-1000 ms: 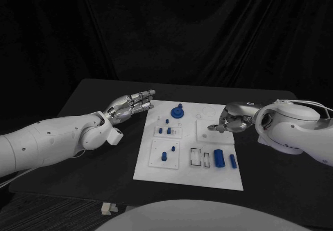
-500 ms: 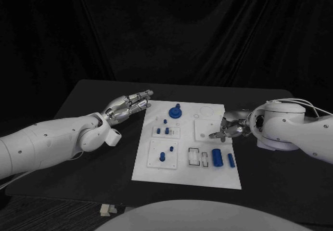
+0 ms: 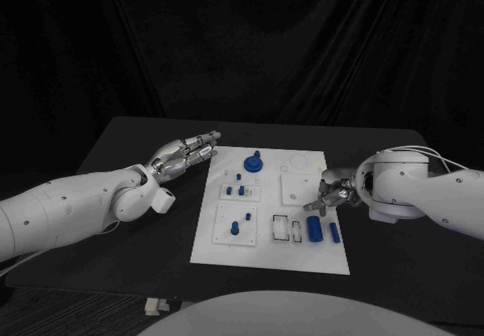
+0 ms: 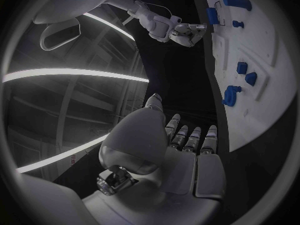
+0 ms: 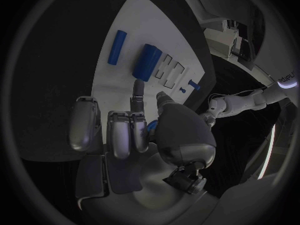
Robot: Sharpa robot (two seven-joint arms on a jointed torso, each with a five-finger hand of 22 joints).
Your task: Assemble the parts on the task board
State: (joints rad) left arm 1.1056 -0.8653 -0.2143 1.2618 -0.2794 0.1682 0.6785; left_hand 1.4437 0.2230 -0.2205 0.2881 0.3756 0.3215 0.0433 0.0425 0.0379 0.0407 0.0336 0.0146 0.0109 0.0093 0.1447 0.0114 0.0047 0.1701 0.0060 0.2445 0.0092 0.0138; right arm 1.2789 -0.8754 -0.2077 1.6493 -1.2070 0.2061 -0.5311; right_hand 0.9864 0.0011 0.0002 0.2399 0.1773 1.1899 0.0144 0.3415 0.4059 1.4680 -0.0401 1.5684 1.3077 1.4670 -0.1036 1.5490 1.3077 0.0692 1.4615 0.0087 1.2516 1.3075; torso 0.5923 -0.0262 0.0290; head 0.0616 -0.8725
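The white task board (image 3: 264, 248) lies mid-table, with a blue knob (image 3: 251, 164) at its far end and small blue pegs (image 3: 237, 189) below it. A thick blue cylinder (image 3: 315, 229) and a thin one (image 3: 333, 234) lie near its right edge. My right hand (image 3: 331, 196) hovers just beyond these cylinders, most fingers curled, holding nothing. In the right wrist view one finger of that hand (image 5: 134, 135) points toward the thick cylinder (image 5: 145, 61) and the thin one (image 5: 117, 46). My left hand (image 3: 187, 154) floats by the board's far left corner, fingers straight and empty.
Black table (image 3: 131, 231) surrounds the board. In the left wrist view the left hand (image 4: 181, 150) faces along the board (image 4: 262, 85), with the blue knob (image 4: 231, 95) close by and the right hand (image 4: 184, 32) far off.
My right hand has moved along the board's right edge toward me, closer to the two blue cylinders. The left hand has stayed nearly still.
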